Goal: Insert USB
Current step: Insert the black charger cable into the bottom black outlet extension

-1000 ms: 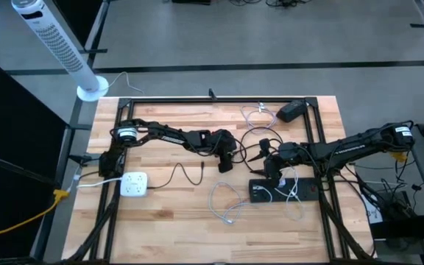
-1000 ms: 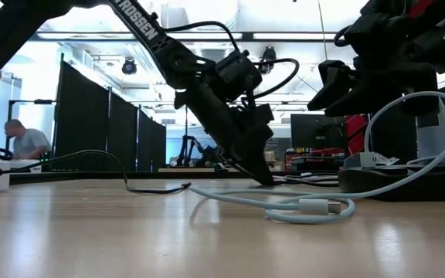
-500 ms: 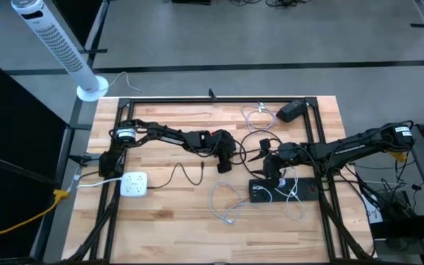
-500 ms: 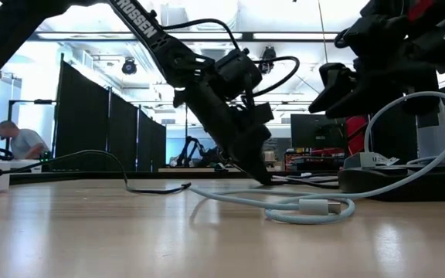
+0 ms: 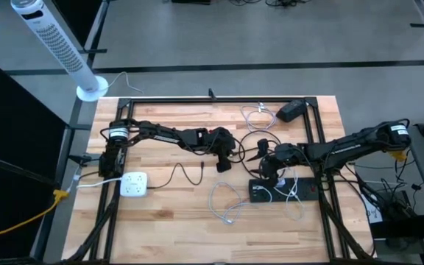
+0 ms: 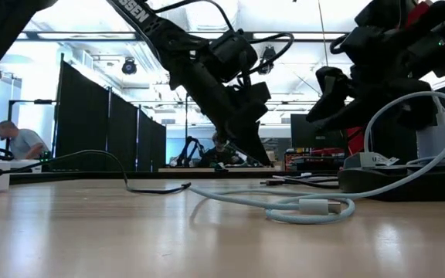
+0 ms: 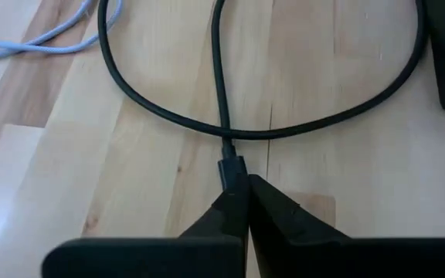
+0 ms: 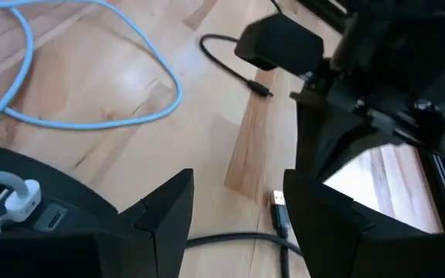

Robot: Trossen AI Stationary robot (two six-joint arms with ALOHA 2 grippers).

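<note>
Pale wood planks of the worktop (image 7: 91, 177) lie right under my left claw (image 7: 243, 193), whose fingers are shut on nothing above the loose black USB plug (image 7: 232, 168) at the end of a black cable (image 7: 219, 69); that cable runs away from me and crosses a wide black loop. Just past it, my right claw (image 8: 234, 201) hangs with its fingers spread and nothing between them, above a second loose plug (image 8: 279, 207) lying on the wood. Beside that claw sits the black hub (image 5: 284, 190) with white leads plugged in. White letters on my left arm (image 6: 141, 17) read "ROSSEN", the start cut off. A white cable (image 6: 300, 207) loops across the front of the worktop. Farther left lies a white power strip (image 5: 133, 184). Beyond the worktop stands a white tower fan (image 5: 59, 48), and a person (image 6: 23, 141) bends over far back.
</note>
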